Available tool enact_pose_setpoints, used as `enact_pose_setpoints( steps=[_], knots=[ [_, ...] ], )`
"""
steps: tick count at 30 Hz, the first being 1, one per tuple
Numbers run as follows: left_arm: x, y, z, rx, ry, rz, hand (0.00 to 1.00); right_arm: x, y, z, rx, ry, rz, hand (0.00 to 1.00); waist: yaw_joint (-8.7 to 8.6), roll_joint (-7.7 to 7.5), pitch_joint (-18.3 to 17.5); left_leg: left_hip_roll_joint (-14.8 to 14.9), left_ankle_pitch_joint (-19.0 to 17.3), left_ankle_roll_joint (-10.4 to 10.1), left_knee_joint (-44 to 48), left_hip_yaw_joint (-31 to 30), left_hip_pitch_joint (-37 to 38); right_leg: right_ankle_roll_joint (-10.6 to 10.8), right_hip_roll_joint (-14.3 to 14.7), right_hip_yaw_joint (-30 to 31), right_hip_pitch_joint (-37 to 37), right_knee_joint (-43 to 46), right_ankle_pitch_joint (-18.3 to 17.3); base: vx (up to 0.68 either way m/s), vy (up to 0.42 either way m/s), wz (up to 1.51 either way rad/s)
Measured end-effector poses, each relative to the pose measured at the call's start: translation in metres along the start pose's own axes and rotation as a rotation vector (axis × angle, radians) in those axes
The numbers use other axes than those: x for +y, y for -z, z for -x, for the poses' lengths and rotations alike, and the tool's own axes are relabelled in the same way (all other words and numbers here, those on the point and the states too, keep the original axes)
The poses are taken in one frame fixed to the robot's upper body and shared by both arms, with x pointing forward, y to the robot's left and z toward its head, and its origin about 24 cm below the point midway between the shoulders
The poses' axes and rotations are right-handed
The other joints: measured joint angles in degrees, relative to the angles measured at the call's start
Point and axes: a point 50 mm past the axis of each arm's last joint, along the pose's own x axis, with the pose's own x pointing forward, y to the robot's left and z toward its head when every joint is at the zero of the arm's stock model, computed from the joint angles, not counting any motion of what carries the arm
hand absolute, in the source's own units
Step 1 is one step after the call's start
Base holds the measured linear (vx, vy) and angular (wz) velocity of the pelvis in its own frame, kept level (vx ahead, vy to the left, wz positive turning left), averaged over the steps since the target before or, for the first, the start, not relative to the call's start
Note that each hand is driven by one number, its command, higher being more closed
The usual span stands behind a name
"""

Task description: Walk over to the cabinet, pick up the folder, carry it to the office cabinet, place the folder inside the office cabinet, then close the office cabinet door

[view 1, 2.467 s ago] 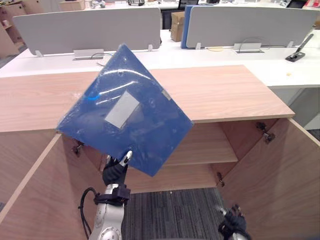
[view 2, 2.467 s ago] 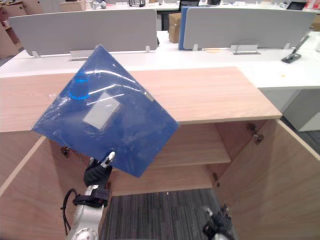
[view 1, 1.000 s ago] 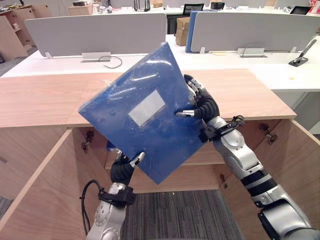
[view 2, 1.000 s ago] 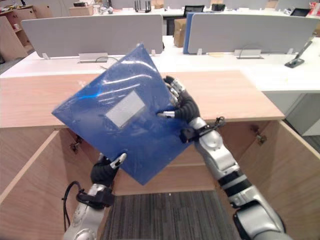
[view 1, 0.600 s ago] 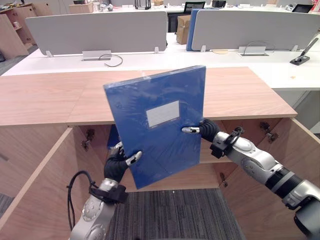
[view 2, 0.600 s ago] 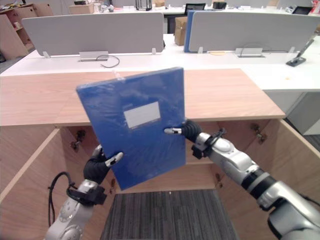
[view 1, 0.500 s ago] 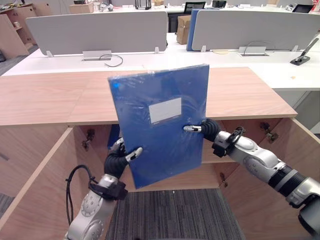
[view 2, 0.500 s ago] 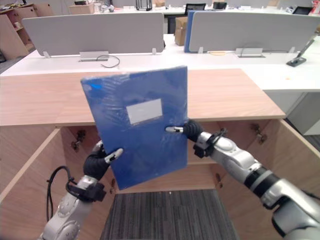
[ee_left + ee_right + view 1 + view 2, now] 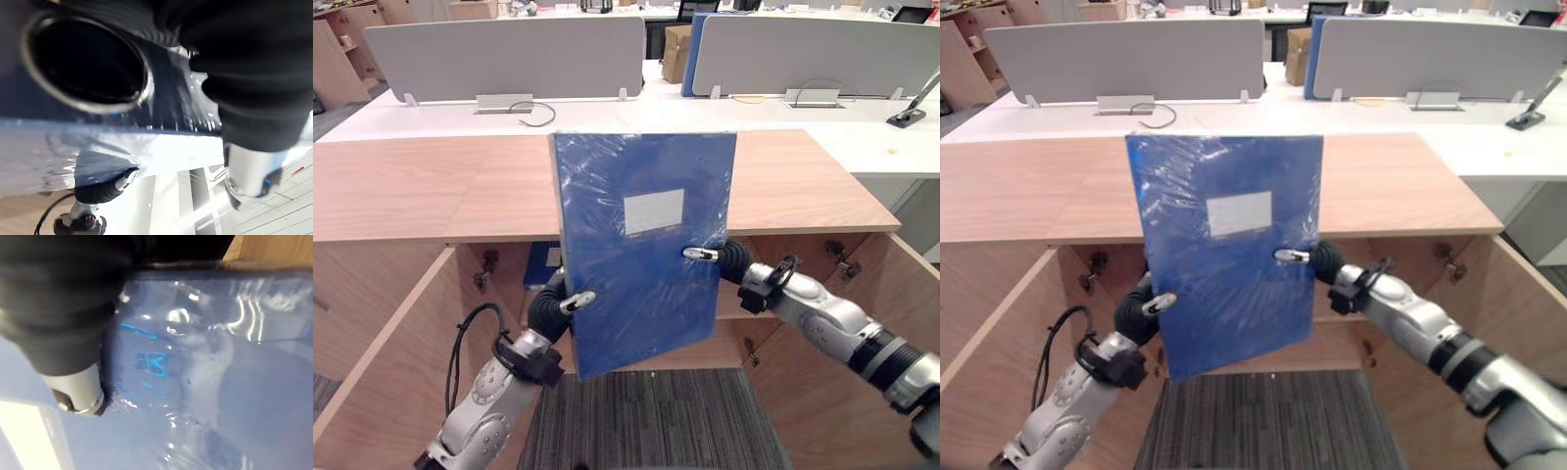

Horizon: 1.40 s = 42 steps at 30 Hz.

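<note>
The folder (image 9: 641, 245) is in the air in front of the open cabinet (image 9: 431, 186), standing upright with its labelled face toward the robot and its upper half rising above the cabinet's top edge. The left hand (image 9: 553, 311) is letting go of it near the lower left corner, its fingers (image 9: 560, 288) opening round the edge. The right hand (image 9: 722, 259) pinches the right edge about halfway up, with a silver tip pressed on the front. Only the right hand is therefore clamped on the folder. The left door (image 9: 382, 362) and the right door (image 9: 832, 392) are swung wide, so the opening is free. The step in hand appears to be passing the folder from the left hand to the right. As it stands it looks too tall to pass under the top panel, so it probably needs lowering first, or tipping so its top edge leads inward. The wrap looks glossy and slippery, so the right pinch should stay firm while the left hand draws away so the folder does not twist. Another blue item (image 9: 540, 266) stands inside near the left hinge, and aiming toward the middle or right of the opening would avoid knocking it. The right hand should let go only once the folder's lower edge rests on something inside.
</note>
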Motion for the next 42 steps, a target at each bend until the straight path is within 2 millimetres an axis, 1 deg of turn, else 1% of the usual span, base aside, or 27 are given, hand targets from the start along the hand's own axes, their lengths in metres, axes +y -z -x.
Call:
enact_pose_setpoints(
  steps=[2, 4, 6, 7, 8, 9, 11, 14, 15, 18, 20, 21, 22, 25, 26, 27, 29, 30, 32, 33, 35, 36, 37, 39, 40, 41, 42],
  knots=[
    [0.004, 0.005, -0.001, 0.024, 0.048, 0.027, 0.0, 0.002, 0.006, 0.002, -0.066, 0.027, -0.058, 1.0, -0.25, -0.15, 0.1, 0.1, 0.0, 0.0, 0.0, 0.0, 0.0, -0.1, 0.1, 0.0, 0.1, -0.1, 0.2, 0.02, 0.003, -0.02],
    [0.011, 0.014, -0.002, 0.041, 0.079, 0.067, 0.0, 0.003, 0.011, 0.009, -0.107, 0.06, -0.075, 1.0, -0.75, -0.35, 0.1, 0.1, 0.0, 0.0, 0.0, -0.1, 0.0, -0.1, 0.1, 0.1, 0.2, -0.3, 0.3, 0.04, 0.006, -0.04],
    [0.016, 0.03, 0.003, 0.099, 0.08, 0.092, 0.0, -0.002, 0.004, 0.02, -0.187, 0.128, -0.083, 1.0, -1.51, -0.5, 0.2, 0.1, 0.0, 0.0, 0.0, -0.1, 0.1, -0.1, 0.1, 0.3, 0.1, -0.2, 0.3, 0.01, 0.009, -0.04],
    [0.02, 0.045, 0.013, 0.166, 0.047, 0.104, 0.0, -0.008, -0.01, 0.024, -0.292, 0.18, -0.103, 1.0, -2.48, -0.5, 0.2, 0.2, -0.1, -0.1, 0.0, 0.1, 0.1, -0.1, 0.1, 0.5, 0.0, -0.1, 0.3, 0.0, 0.012, -0.09],
    [0.023, 0.054, 0.019, 0.205, 0.024, 0.108, 0.0, -0.012, -0.02, 0.027, -0.351, 0.209, -0.106, 1.0, -2.85, -0.5, 0.2, 0.2, -0.1, -0.1, 0.0, 0.2, 0.2, -0.1, 0.1, 0.7, -0.1, -0.1, 0.3, 0.0, 0.01, -0.14],
    [0.027, 0.066, 0.028, 0.262, -0.013, 0.114, 0.0, -0.019, -0.036, 0.035, -0.439, 0.254, -0.098, 1.0, -3.21, -0.49, 0.2, 0.2, -0.3, -0.3, -0.1, 0.5, 0.3, -0.1, 0.2, 1.1, -0.3, 0.0, 0.3, -0.01, 0.015, -0.2],
    [0.039, 0.09, 0.052, 0.398, -0.09, 0.104, 0.0, -0.034, -0.077, 0.066, -0.648, 0.4, 0.006, 1.0, -3.69, -0.7, 0.1, 0.4, -0.4, -0.4, -0.1, 1.1, 0.4, -0.1, 0.4, 1.7, -0.8, 0.1, 0.3, -0.02, 0.016, -0.17],
    [0.053, 0.111, 0.078, 0.547, -0.164, 0.053, 0.0, -0.034, -0.104, 0.086, -0.771, 0.499, 0.14, 1.0, -4.73, -0.74, -0.7, 0.7, -0.4, -0.5, -0.1, 1.6, 0.7, -0.1, 0.7, 2.4, -0.9, 0.1, 0.4, 0.0, 0.003, -0.14],
    [0.06, 0.121, 0.091, 0.623, -0.203, 0.026, 0.0, -0.03, -0.109, 0.088, -0.794, 0.515, 0.19, 1.0, -5.1, -0.72, -0.8, 0.8, -0.4, -0.6, -0.1, 1.9, 0.9, -0.1, 0.9, 3.2, -1.0, 0.1, 0.6, 0.0, -0.001, -0.31],
    [0.075, 0.147, 0.127, 0.818, -0.318, -0.017, 0.0, -0.02, -0.111, 0.084, -0.806, 0.537, 0.255, 1.0, -5.9, -0.87, -1.1, 1.3, -0.8, -1.0, -0.1, 2.3, 1.2, -0.2, 1.5, 5.0, -1.7, 0.1, 1.1, -0.01, -0.005, -0.33],
    [0.079, 0.165, 0.153, 0.922, -0.439, 0.016, 0.0, -0.012, -0.111, 0.081, -0.827, 0.549, 0.275, 1.0, -6.35, -1.18, -1.3, 1.6, -0.8, -1.1, -0.1, 2.8, 1.3, -0.3, 1.8, 5.4, -2.0, 0.1, 1.2, -0.02, 0.001, -0.16],
    [0.079, 0.17, 0.16, 0.943, -0.482, 0.037, 0.0, -0.009, -0.112, 0.08, -0.837, 0.549, 0.281, 1.0, -6.34, -1.21, -1.5, 1.6, -0.9, -1.2, -0.1, 3.0, 1.3, -0.3, 1.8, 5.7, -2.1, 0.1, 1.3, -0.02, 0.007, -0.17],
    [0.077, 0.18, 0.172, 0.988, -0.561, 0.068, 0.0, -0.003, -0.113, 0.078, -0.851, 0.551, 0.312, 1.0, -6.17, -1.21, -1.7, 1.7, -1.1, -1.5, -0.1, 3.4, 1.3, -0.3, 1.9, 6.1, -2.4, 0.1, 1.4, -0.01, 0.011, -0.15],
    [0.071, 0.195, 0.2, 1.069, -0.733, 0.125, 0.0, 0.015, -0.116, 0.072, -0.853, 0.546, 0.433, 1.0, -6.24, -1.45, -1.9, 1.7, -1.1, -1.5, -0.1, 3.8, 1.3, -0.3, 2.0, 6.7, -2.7, 0.1, 1.5, 0.01, 0.017, -0.12],
    [0.073, 0.195, 0.206, 1.072, -0.806, 0.12, 0.0, 0.026, -0.116, 0.065, -0.819, 0.537, 0.563, 1.0, -6.28, -1.63, -1.9, 1.7, -1.1, -1.5, -0.1, 4.1, 1.3, -0.3, 2.1, 7.1, -2.8, 0.1, 1.7, 0.0, 0.019, -0.12],
    [0.073, 0.195, 0.209, 1.083, -0.821, 0.113, 0.0, 0.031, -0.114, 0.061, -0.799, 0.523, 0.606, 1.0, -6.26, -1.68, -2.0, 1.7, -1.1, -1.5, -0.1, 4.3, 1.3, -0.3, 2.1, 7.3, -2.9, 0.1, 1.7, 0.0, 0.025, -0.15],
    [0.076, 0.193, 0.214, 1.111, -0.846, 0.077, 0.0, 0.049, -0.103, 0.042, -0.719, 0.438, 0.739, 1.0, -6.29, -1.76, -2.1, 1.7, -1.2, -1.6, -0.1, 4.9, 1.4, -0.3, 2.2, 8.1, -3.4, 0.1, 2.0, 0.0, 0.024, -0.18],
    [0.076, 0.193, 0.215, 1.119, -0.847, 0.063, 0.0, 0.053, -0.098, 0.037, -0.689, 0.407, 0.773, 1.0, -6.36, -1.8, -2.1, 1.7, -1.2, -1.6, -0.1, 5.0, 1.4, -0.3, 2.2, 8.2, -3.4, 0.1, 2.0, -0.01, 0.021, -0.16],
    [0.078, 0.19, 0.222, 1.141, -0.871, 0.036, 0.0, 0.069, -0.069, 0.021, -0.537, 0.257, 0.886, 1.0, -6.0, -2.08, -2.4, 1.7, -1.5, -1.8, -0.1, 5.9, 1.4, -0.2, 2.2, 9.1, -3.9, 0.1, 2.2, -0.01, 0.032, -0.18],
    [0.078, 0.19, 0.224, 1.149, -0.878, 0.03, 0.0, 0.072, -0.06, 0.018, -0.491, 0.214, 0.908, 1.0, -5.78, -2.15, -2.5, 1.7, -1.6, -1.9, -0.1, 6.3, 1.4, -0.1, 2.3, 9.4, -4.0, 0.1, 2.3, -0.01, 0.039, -0.18],
    [0.075, 0.191, 0.237, 1.211, -0.886, 0.02, 0.0, 0.076, -0.018, 0.009, -0.279, 0.045, 1.0, 1.0, -5.29, -2.33, -3.0, 1.6, -1.8, -1.9, -0.1, 6.2, 1.4, -0.2, 2.2, 9.4, -3.9, -0.4, 2.6, 0.0, 0.032, -0.07],
    [0.072, 0.193, 0.244, 1.26, -0.88, 0.011, 0.0, 0.07, 0.018, 0.007, -0.09, -0.056, 1.067, 1.0, -4.66, -2.56, -3.2, 1.6, -1.9, -1.9, -0.1, 6.1, 1.4, -0.2, 2.2, 9.4, -3.9, -0.6, 2.6, 0.0, 0.03, 0.0],
    [0.071, 0.194, 0.245, 1.275, -0.874, 0.007, 0.0, 0.065, 0.034, 0.008, -0.008, -0.088, 1.089, 1.0, -4.21, -2.62, -3.2, 1.5, -2.0, -1.9, -0.1, 6.0, 1.4, -0.2, 2.2, 9.4, -3.8, -0.6, 2.7, 0.0, 0.0, 0.0],
    [0.068, 0.195, 0.247, 1.302, -0.855, -0.006, 0.0, 0.045, 0.085, 0.022, 0.281, -0.19, 1.157, 1.0, -2.82, -2.56, -3.0, 1.3, -2.3, -1.9, 0.0, 4.8, 1.2, -0.2, 2.0, 9.2, -3.7, -1.0, 2.7, 0.01, 0.024, 0.03],
    [0.068, 0.195, 0.247, 1.302, -0.856, -0.006, 0.0, 0.045, 0.085, 0.022, 0.284, -0.192, 1.158, 1.0, -2.8, -2.56, -3.0, 1.3, -2.3, -1.9, 0.0, 4.8, 1.2, -0.2, 2.0, 9.2, -3.7, -1.0, 2.7, 0.02, 0.026, 0.08],
    [0.069, 0.195, 0.246, 1.306, -0.857, -0.022, 0.0, 0.03, 0.116, 0.038, 0.488, -0.268, 1.226, 1.0, -1.79, -2.38, -2.9, 1.3, -2.4, -1.9, 0.0, 3.9, 1.1, -0.2, 2.0, 8.8, -3.6, -1.2, 2.7, 0.02, 0.016, 0.13],
    [0.07, 0.195, 0.246, 1.312, -0.852, -0.032, 0.0, 0.02, 0.128, 0.047, 0.583, -0.291, 1.259, 1.0, -1.76, -2.13, -2.7, 1.3, -2.3, -1.9, 0.1, 3.2, 0.9, -0.2, 2.0, 8.3, -3.4, -1.5, 2.7, 0.02, 0.014, 0.17]
  ],
)
